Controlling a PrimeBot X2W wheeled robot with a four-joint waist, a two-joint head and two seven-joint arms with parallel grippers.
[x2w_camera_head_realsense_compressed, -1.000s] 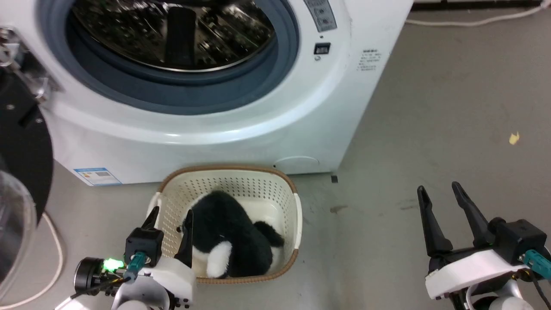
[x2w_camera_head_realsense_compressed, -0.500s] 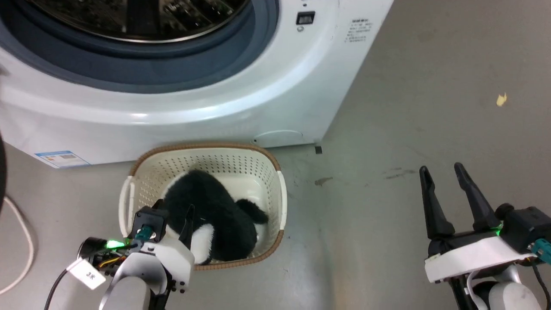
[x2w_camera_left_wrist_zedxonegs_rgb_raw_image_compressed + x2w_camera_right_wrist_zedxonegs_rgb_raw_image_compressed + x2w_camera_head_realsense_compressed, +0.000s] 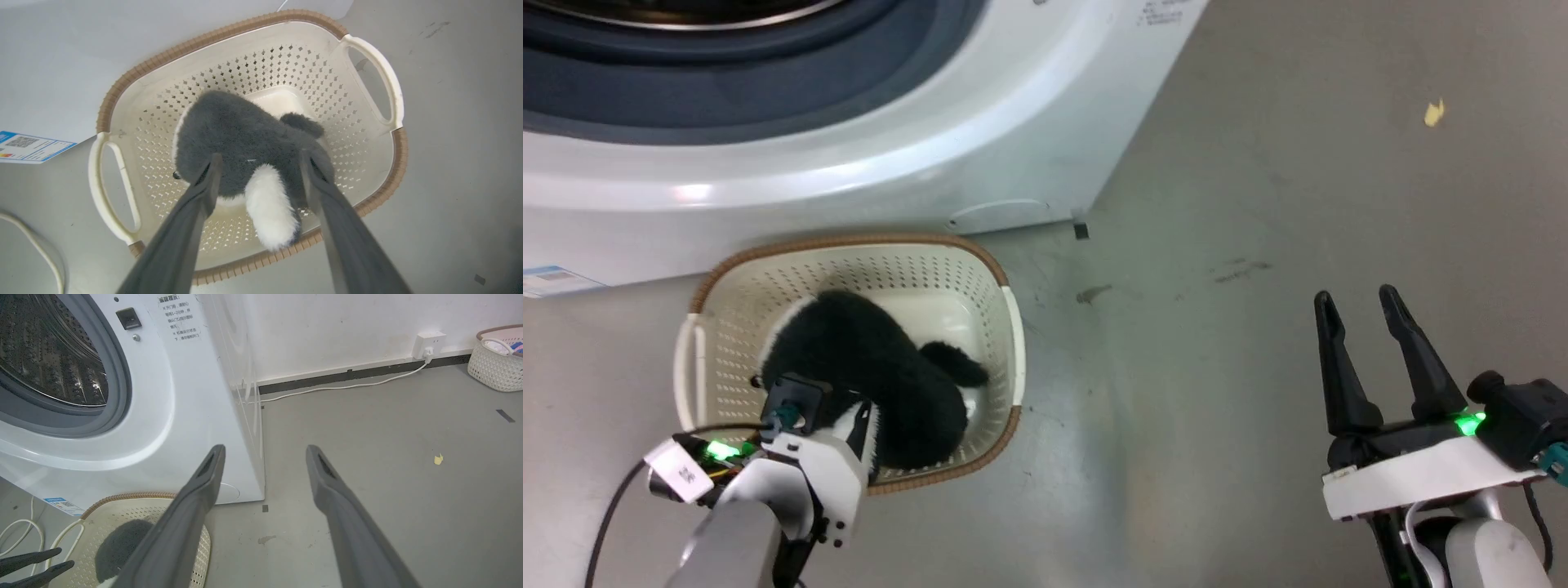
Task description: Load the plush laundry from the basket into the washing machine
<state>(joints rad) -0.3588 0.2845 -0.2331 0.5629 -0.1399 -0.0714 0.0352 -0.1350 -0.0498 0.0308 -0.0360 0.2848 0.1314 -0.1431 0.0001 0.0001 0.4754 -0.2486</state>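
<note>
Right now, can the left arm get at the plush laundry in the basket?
Probably yes. The left gripper hangs with its jaws open astride the plush laundry, inside the basket and past its rim. Nothing lies between the jaws and the fur.

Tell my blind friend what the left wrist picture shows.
The open left gripper straddles a fluffy black-and-white toy in a cream basket, on a grey floor by the white washer.

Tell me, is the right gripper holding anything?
No, the right gripper is open with nothing between its jaws, over the grey floor to the right of the washing machine.
</note>
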